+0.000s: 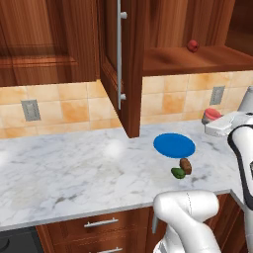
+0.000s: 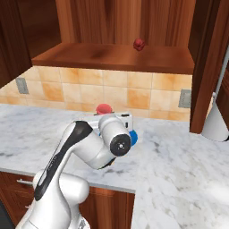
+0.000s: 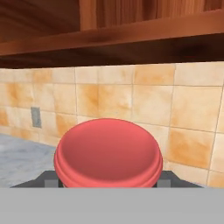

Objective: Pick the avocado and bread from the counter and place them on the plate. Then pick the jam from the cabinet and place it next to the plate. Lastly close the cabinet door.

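We saw the end effector [image 3: 108, 183] gripping the jam [image 3: 108, 154], above the surface [image 1: 74, 173] at the plate's [image 1: 174, 145] 2 o'clock. Risk: jar slipping from the shallow grip.

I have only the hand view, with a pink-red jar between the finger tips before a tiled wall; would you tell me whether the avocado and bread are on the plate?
Observer: No. The avocado and the bread lie side by side on the counter, just in front of the plate, not on it.
Operator: Thank you. Is the cabinet door open?
Observer: Yes, the cabinet door stands open, swung out over the counter.
Operator: Is anything on the cabinet shelf?
Observer: A dark red round thing sits on the shelf.
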Motion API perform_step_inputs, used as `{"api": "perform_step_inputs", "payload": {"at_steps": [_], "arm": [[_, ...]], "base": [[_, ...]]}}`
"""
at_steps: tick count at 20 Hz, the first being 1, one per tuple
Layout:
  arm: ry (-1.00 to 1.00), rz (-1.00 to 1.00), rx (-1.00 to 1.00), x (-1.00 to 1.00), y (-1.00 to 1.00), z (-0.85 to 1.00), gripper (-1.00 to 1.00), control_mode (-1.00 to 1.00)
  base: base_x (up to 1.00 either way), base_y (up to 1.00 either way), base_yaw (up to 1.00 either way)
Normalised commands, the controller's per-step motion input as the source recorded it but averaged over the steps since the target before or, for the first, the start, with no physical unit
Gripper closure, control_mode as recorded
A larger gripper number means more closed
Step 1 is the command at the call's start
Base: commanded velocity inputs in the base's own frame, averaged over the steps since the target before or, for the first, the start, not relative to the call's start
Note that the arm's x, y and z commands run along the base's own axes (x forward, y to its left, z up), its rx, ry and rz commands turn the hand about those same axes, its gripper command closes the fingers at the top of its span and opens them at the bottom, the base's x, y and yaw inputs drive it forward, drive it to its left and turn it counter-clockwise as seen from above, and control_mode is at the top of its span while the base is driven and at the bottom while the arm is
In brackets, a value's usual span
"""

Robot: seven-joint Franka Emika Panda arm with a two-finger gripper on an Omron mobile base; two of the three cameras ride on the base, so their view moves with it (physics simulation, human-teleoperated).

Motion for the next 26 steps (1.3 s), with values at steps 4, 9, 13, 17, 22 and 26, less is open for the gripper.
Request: {"api": "perform_step_inputs", "payload": {"at_steps": [4,9,13,17,22,26], "arm": [[0.00,0.07,-0.11,0.00,-0.12,-0.32,1.00,-1.00],[0.01,0.05,-0.12,0.00,-0.21,-0.27,1.00,-1.00],[0.04,0.05,-0.12,0.00,-0.24,-0.29,1.00,-1.00],[0.09,0.06,-0.08,0.08,-0.25,-0.36,1.00,-1.00],[0.11,0.08,-0.08,0.19,-0.23,-0.42,1.00,-1.00],[0.08,0.05,-0.09,0.22,-0.18,-0.43,1.00,-1.00]], "base": [[0.00,0.00,0.00],[0.00,0.00,0.00],[0.00,0.00,0.00],[0.00,0.00,0.00],[0.00,0.00,0.00],[0.00,0.00,0.00]]}}
